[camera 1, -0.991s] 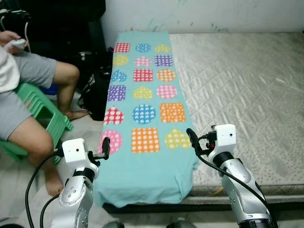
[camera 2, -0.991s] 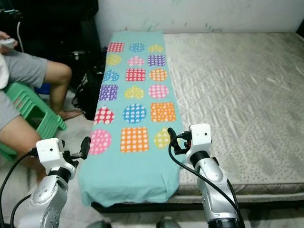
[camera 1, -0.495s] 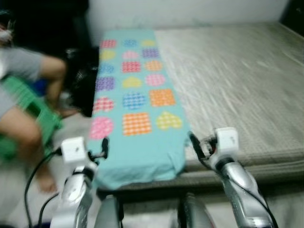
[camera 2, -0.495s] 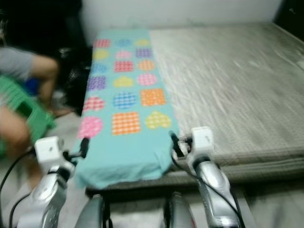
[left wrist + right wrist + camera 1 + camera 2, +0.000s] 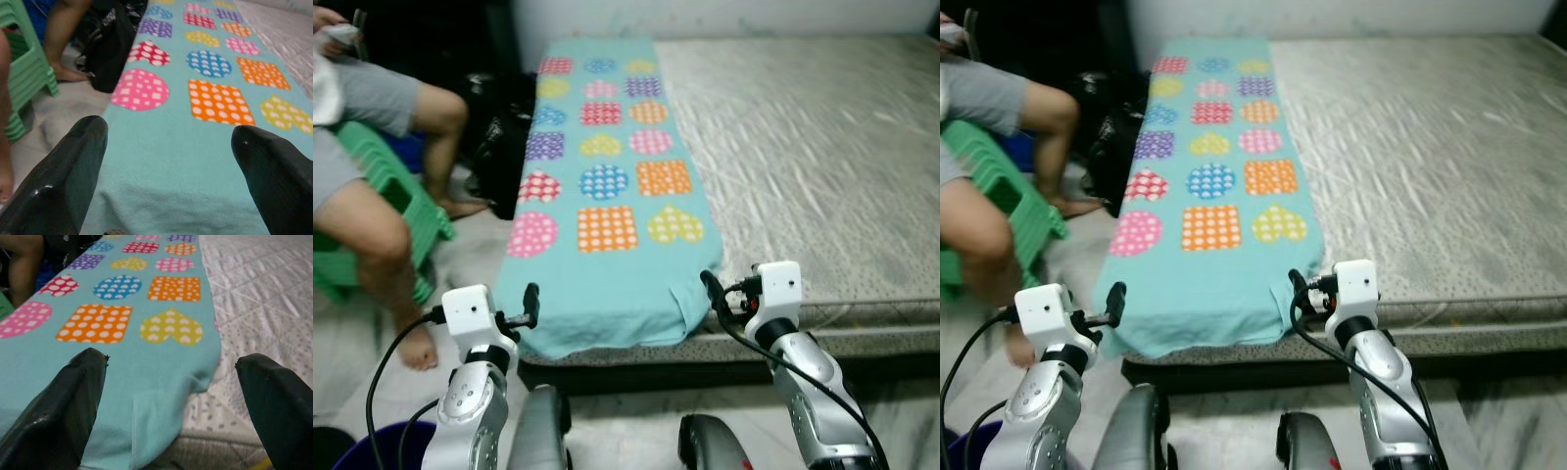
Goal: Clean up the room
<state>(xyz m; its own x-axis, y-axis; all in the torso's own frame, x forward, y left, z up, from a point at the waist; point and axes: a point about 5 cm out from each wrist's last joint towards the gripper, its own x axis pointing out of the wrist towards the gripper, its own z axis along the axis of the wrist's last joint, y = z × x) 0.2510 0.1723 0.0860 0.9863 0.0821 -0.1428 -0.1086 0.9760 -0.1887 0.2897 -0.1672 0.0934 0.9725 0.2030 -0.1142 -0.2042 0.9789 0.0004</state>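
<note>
A teal blanket [image 5: 607,196] printed with coloured dotted hearts, squares and circles lies folded in a long strip down the left side of a grey quilted mattress [image 5: 822,157]; its near end hangs over the mattress's front edge. My left gripper [image 5: 530,302] hovers just off the blanket's near left corner, and its two fingers [image 5: 63,176] stand wide apart with nothing between them. My right gripper [image 5: 710,290] is at the blanket's near right corner [image 5: 195,377], open and empty as well.
A person sits on a green plastic stool [image 5: 386,215] to the left, bare legs [image 5: 382,264] close to my left arm. A black bag [image 5: 509,147] lies on the floor between the stool and the bed. A dark blue bucket rim [image 5: 372,446] sits low left.
The camera has moved lower and tilted down, so the bed's front edge and my own legs now show. Both grippers have come down, open at the blanket's near corners.
</note>
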